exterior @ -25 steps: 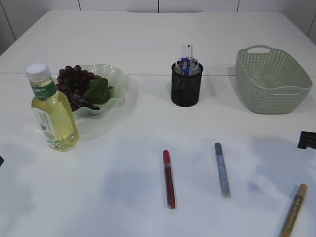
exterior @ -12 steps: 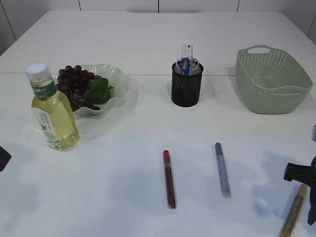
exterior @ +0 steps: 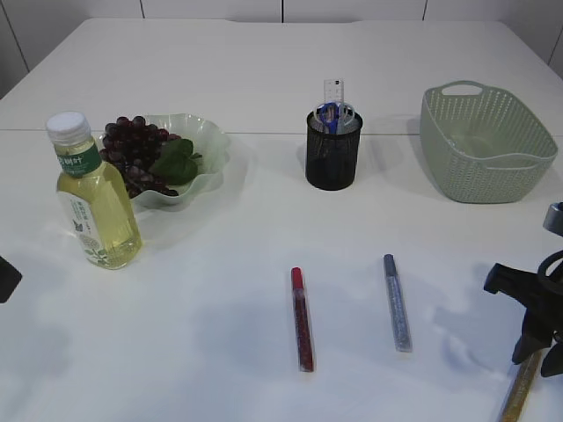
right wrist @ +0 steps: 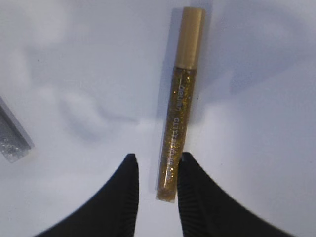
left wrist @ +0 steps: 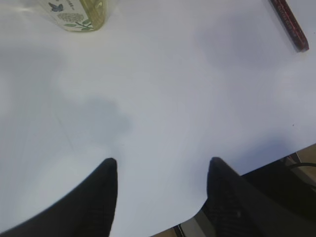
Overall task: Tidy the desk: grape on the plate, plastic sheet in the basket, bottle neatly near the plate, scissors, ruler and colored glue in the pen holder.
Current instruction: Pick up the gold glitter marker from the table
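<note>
The gold colored glue (right wrist: 180, 98) lies on the table with its lower end between the fingers of my right gripper (right wrist: 157, 163). That gripper is open, with a gap on the tube's left side. In the exterior view the right gripper (exterior: 537, 338) hangs over the gold glue (exterior: 522, 391) at the front right. Red glue (exterior: 302, 318) and silver glue (exterior: 396, 301) lie mid-table. Scissors (exterior: 328, 112) and ruler (exterior: 332, 90) stand in the black pen holder (exterior: 333, 158). The grape (exterior: 132, 149) lies on the plate (exterior: 207, 141), with the bottle (exterior: 92, 198) beside it. My left gripper (left wrist: 162, 165) is open and empty. The plastic sheet is hidden.
The green basket (exterior: 486, 141) stands at the back right. My left gripper hovers over the table's front edge (left wrist: 197, 212), with the bottle's base (left wrist: 79, 12) and the red glue (left wrist: 291, 24) beyond it. The silver glue's end (right wrist: 12, 136) lies left of my right gripper.
My right gripper has come in from the right edge and down over the gold glue, its jaws a little narrower. The left arm has barely moved.
</note>
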